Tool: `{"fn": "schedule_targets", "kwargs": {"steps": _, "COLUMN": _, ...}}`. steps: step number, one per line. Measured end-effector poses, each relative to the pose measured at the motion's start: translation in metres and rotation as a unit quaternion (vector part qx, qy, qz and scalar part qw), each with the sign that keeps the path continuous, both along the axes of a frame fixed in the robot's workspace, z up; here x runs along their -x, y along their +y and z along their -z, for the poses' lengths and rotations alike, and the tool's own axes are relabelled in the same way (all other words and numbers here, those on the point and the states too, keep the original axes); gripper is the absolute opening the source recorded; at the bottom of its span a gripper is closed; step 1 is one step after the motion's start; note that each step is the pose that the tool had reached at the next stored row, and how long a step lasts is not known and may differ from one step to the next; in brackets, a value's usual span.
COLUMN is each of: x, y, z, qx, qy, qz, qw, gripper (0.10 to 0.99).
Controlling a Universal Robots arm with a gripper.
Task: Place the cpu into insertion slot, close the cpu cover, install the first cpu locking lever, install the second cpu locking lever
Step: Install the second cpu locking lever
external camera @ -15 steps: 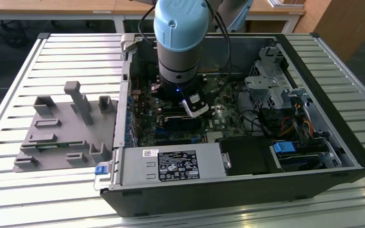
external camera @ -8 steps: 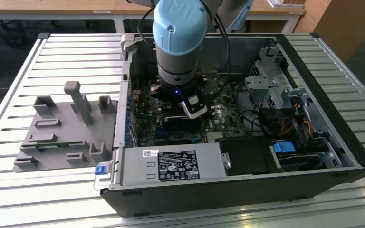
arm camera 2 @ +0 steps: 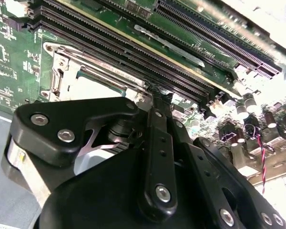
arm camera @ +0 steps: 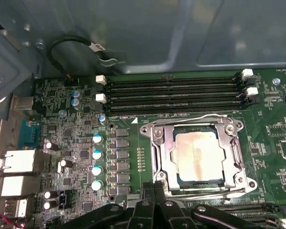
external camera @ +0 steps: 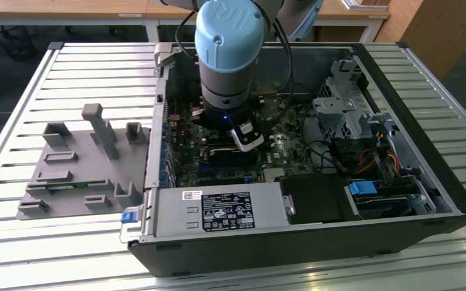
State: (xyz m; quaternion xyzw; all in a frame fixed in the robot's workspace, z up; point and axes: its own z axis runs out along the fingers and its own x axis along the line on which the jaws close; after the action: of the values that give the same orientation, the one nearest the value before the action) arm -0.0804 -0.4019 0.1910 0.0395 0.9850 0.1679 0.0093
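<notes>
**CPU seated, cover down, claw at the socket edge**

Counter (external camera: 22,91): slatted metal top. It carries an open black PC case (external camera: 314,242) and, on the exterior view's left, a grey fixture block (external camera: 79,170) with posts and pockets.

Arm (external camera: 229,54): grey and blue, comes straight down into the case over the green motherboard (external camera: 216,173).

Motherboard in the first wrist view: long black memory slots (arm camera: 176,93) run along the far side of the socket. A row of silver capacitors (arm camera: 97,162) stands beside it.

Insertion slot (arm camera: 198,155): metal-rimmed socket set in the board. The cpu (arm camera: 199,155), silvery-tan top, sits flat inside it.

Cpu cover (arm camera: 164,143): shiny frame lies down flat around the chip, and the chip shows through its window. Wire levers run along the frame's sides; can't tell if they're latched.

Claw (arm camera: 155,186): black fingers (arm camera 2: 157,143) pressed together, nothing between them. The tips are right at the near edge of the socket frame, by a corner of the cover. Can't tell whether they touch the metal. In the second wrist view the tips sit between the socket frame (arm camera 2: 66,62) and the memory slots.
</notes>
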Motion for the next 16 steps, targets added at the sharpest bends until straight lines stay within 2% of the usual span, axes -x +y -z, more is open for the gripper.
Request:
{"fn": "schedule_targets", "kwargs": {"steps": 9, "x": 0.0017, "y": 0.0003, "z": 0.0041, "qx": -0.0009, "qy": 0.0001, "qz": 0.000, "qw": 1.0000, "gripper": 0.106}}
{"fn": "schedule_targets", "kwargs": {"steps": 16, "x": 0.0031, "y": 0.0004, "z": 0.0041, "qx": -0.0011, "qy": 0.0000, "qz": 0.000, "qw": 1.0000, "gripper": 0.106}}
